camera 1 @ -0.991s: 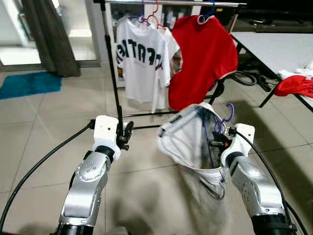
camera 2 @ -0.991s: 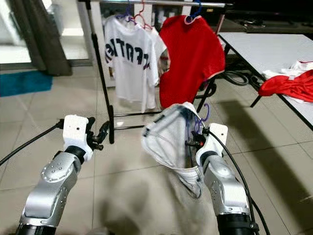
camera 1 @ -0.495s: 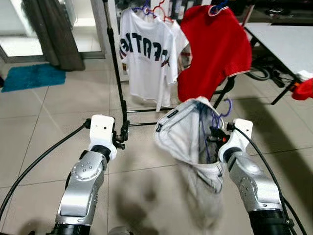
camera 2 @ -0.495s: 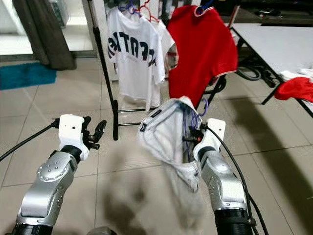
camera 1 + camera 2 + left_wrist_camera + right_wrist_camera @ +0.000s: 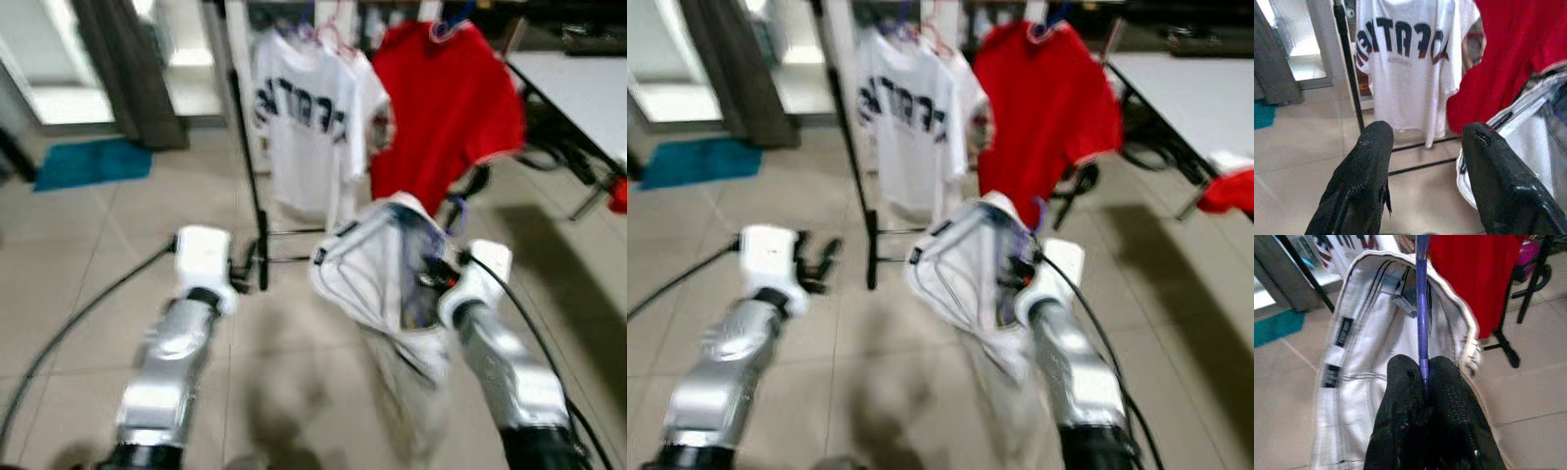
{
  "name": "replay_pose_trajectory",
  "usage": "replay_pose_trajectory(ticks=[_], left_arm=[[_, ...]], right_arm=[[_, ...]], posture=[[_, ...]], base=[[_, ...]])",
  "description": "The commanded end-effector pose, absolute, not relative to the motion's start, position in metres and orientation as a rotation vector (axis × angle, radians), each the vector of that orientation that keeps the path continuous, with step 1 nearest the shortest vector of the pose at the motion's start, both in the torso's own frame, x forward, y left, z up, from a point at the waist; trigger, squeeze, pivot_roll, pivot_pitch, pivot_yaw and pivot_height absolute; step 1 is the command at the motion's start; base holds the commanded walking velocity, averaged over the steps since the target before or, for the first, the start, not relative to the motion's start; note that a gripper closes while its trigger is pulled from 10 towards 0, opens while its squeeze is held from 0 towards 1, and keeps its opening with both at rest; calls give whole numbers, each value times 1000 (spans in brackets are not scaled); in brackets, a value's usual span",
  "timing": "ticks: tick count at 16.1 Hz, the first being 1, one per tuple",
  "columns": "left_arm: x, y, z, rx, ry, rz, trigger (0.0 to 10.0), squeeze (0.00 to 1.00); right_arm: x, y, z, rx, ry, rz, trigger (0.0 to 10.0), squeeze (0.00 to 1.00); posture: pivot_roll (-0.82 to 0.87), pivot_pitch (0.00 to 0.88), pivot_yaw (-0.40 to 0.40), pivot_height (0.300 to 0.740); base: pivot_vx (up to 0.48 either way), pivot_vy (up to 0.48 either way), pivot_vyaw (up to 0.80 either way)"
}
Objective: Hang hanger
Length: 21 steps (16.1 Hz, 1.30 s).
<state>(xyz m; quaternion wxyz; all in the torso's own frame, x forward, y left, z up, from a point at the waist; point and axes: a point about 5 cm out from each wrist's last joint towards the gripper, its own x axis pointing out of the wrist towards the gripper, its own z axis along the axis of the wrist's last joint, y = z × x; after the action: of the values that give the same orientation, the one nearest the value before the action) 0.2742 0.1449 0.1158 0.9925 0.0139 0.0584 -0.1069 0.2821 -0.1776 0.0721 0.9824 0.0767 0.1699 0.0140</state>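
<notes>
The camera has advanced on the black metal clothes rack (image 5: 247, 186), which sits nearer and larger at upper centre than half a second earlier; both head views are blurred by walking. The right gripper (image 5: 1422, 382) is clamped on the purple plastic hanger (image 5: 1421, 303), carrying a white garment (image 5: 377, 269) at centre frame. The left gripper (image 5: 1422, 142) is spread wide, empty. Judgement: the hanger is in hand but not yet hung; the approach, lift and hooking beside the white lettered shirt (image 5: 309, 132) and red shirt (image 5: 446, 108) remain.
</notes>
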Motion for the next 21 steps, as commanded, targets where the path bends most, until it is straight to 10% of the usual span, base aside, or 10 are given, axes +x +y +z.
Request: replay_pose_trajectory(ticks=[1,21], left_arm=[[276,151,116,36,124,-201,10000,0],[280,148,121,41,105,-219,10000,0]], right_arm=[[291,-170,93,138,236,62,10000,0],[297,-163,93,86,230,83,10000,0]], posture=[[130,38,8,740],[146,28,-6,740]], base=[[349,0,0],[356,0,65]])
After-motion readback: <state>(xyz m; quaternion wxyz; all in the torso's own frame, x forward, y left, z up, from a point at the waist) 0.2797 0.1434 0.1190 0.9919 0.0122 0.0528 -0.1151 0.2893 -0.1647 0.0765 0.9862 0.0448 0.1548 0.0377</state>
